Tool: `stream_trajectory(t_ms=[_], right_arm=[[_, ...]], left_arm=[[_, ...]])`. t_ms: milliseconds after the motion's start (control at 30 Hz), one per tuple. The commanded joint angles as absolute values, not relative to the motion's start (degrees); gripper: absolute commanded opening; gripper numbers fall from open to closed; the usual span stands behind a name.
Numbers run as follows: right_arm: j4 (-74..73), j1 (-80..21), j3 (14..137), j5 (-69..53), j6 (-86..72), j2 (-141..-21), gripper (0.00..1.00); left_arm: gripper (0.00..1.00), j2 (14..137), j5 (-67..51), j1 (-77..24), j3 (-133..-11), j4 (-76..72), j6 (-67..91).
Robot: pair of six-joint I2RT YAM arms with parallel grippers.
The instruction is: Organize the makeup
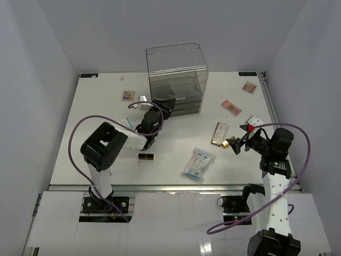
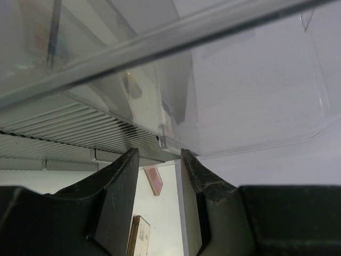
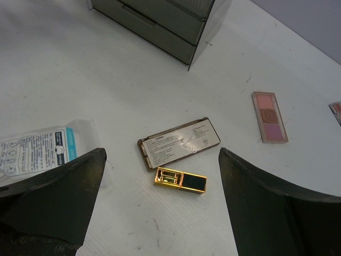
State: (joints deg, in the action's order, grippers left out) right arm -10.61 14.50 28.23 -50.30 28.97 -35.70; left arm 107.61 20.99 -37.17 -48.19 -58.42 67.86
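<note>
At the ribbed drawer (image 2: 64, 128) of the clear acrylic box (image 1: 176, 66), left jaws stand part-spread, grip untellable; right jaws hang released wide above a square-edged gold-black lipstick tube (image 3: 181, 181).

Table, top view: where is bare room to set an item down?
Bare: the middle, between the drawer box, black lipstick and packet. Crowded: around the right gripper, by the compact and gold tube.

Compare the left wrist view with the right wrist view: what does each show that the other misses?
Left wrist only: the left pincer and the drawer box's clear top, seen close up. Right wrist only: the wide-open right pincer, sachet and lipstick. Both: the drawer box, pink palette and flat gold case.
</note>
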Motion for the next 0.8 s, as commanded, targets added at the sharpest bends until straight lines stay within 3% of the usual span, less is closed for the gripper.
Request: stream_trajectory(t_ms=[0,133,533,767], right_arm=[[-9.67,14.50,27.95,-51.40,29.18,-35.42,0.93],[-9.67,14.50,27.86,-51.50,29.18,-35.42,0.93],[-9.67,14.50,27.77,-51.77,29.18,-35.33,0.93],[-9.58,14.50,27.60,-51.94,29.18,-35.49,0.93]], left_arm=[[0.47,107.56,21.38,-36.06,-50.26,-59.04,69.58],[0.42,108.09,20.84,-35.60,-50.62,-59.76,70.39],[0.11,109.07,16.70,-34.78,-48.44,-64.97,72.92],[0.00,106.81,10.46,-34.80,-46.07,-70.54,72.86]])
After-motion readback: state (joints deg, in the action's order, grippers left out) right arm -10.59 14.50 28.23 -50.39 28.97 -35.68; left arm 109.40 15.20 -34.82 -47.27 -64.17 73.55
